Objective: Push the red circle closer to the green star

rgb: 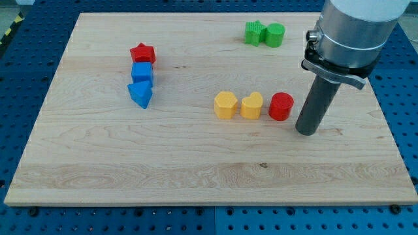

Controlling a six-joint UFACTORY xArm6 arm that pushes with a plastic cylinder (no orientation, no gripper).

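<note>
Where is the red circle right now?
The red circle sits right of the board's centre, at the right end of a row beside the yellow heart, with my tip just to its lower right.

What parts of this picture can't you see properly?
- Camera view: the arm above my tip is cut off by the view's top edge.
- The board behind the rod is hidden by it.
- Whether the green star touches the green circle is too small to tell.
</note>
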